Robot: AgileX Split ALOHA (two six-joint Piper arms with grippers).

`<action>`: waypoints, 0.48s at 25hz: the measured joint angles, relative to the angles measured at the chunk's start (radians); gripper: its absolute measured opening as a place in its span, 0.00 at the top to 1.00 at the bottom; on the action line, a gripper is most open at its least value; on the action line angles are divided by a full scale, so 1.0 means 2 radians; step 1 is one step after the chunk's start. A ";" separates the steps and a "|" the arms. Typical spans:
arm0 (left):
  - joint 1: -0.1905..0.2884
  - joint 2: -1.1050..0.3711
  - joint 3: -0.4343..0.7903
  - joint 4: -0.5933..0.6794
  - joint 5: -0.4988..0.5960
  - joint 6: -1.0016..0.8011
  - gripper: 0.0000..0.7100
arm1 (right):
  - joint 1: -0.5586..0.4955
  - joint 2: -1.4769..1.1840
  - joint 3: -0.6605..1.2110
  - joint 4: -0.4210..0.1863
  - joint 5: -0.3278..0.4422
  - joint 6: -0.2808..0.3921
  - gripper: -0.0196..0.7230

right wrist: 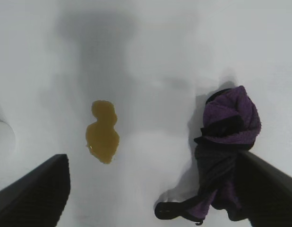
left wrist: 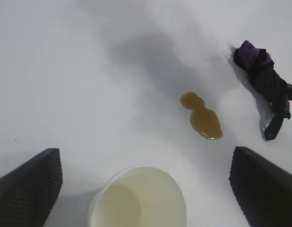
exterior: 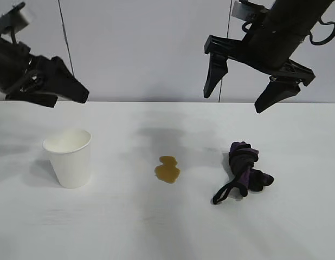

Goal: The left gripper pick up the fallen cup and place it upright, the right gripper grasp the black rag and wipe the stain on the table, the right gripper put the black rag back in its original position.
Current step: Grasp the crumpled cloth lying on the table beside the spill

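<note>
The white paper cup [exterior: 69, 157] stands upright on the table [exterior: 129, 227] at the left; it also shows in the left wrist view [left wrist: 139, 198]. The left gripper [exterior: 75, 92] hangs open and empty in the air above the cup. The amber stain [exterior: 167, 169] lies at the middle of the table and shows in both wrist views [left wrist: 201, 117] [right wrist: 103, 132]. The black rag [exterior: 245, 170] with purple tints lies to the right of the stain, its looped tail toward the front. The right gripper [exterior: 238, 97] hangs open, high above the rag [right wrist: 226, 151].
A grey wall stands behind the table. Bare tabletop lies between the cup, the stain and the rag and along the front edge.
</note>
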 joint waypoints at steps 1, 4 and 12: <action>-0.007 -0.003 -0.017 0.042 0.005 -0.067 0.02 | 0.000 0.000 0.000 0.000 0.001 0.000 0.10; -0.016 -0.005 -0.052 0.149 0.008 -0.220 0.02 | 0.000 0.000 0.000 -0.007 0.005 0.000 0.10; -0.016 -0.005 -0.079 0.216 0.046 -0.317 0.02 | 0.000 0.000 0.000 -0.067 0.028 0.002 0.10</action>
